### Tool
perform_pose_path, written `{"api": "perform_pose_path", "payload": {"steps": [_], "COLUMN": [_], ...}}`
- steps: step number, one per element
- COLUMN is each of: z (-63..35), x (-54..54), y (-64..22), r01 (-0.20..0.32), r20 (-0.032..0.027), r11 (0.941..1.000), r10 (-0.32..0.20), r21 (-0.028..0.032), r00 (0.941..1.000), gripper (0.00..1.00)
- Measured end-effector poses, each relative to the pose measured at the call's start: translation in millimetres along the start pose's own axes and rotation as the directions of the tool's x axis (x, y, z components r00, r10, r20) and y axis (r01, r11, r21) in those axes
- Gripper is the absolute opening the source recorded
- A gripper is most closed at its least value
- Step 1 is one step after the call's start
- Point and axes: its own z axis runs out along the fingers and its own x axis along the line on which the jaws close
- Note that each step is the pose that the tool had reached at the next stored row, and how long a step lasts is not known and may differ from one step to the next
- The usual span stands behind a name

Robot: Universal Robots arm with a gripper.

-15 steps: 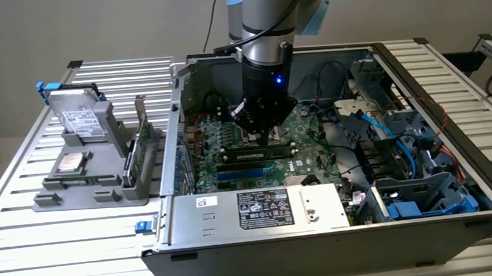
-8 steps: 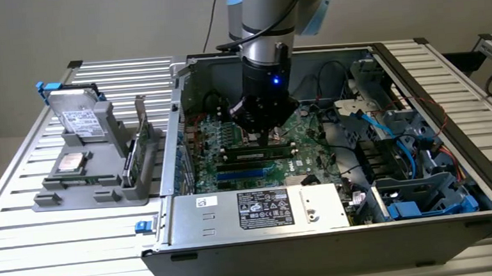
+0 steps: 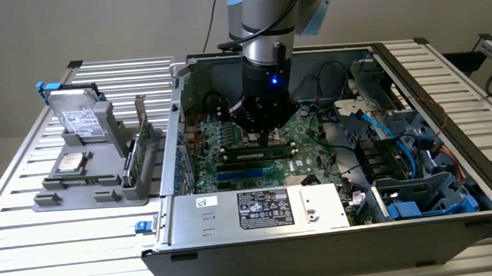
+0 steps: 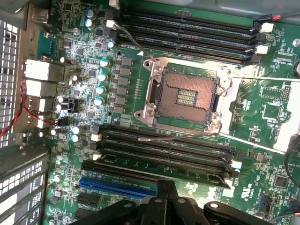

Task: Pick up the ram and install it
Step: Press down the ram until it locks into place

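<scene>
The ram (image 3: 258, 155) is a long stick with dark chips, standing in a motherboard slot inside the open computer case (image 3: 185, 116). My gripper (image 3: 265, 139) hangs straight down just above the stick's middle. In the wrist view the gripper (image 4: 166, 186) has its two fingers pressed together with nothing between them. Just beyond the tips, the ram (image 4: 197, 177) shows as a long dark strip with a green edge in the nearest slot. I cannot tell whether the tips touch it.
The empty processor socket (image 4: 185, 96) sits mid-board, with black memory slots (image 4: 187, 33) on its far side. Cables and drive cages (image 3: 410, 166) crowd the case at the exterior view's right. A grey fixture (image 3: 93, 160) outside the case holds a drive and a chip.
</scene>
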Motion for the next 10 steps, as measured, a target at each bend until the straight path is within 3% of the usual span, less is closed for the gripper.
{"api": "perform_pose_path", "payload": {"steps": [4,10], "z": [0.0,0.1], "x": [0.0,0.0], "y": [0.0,0.0], "r01": [-0.028,-0.029], "r20": [-0.0004,0.0001], "r11": [0.9996,0.9996], "r10": [0.028,0.029], "r21": [0.0006,0.0006], "r00": [0.9996,0.9996], "gripper": [0.11,0.11]}}
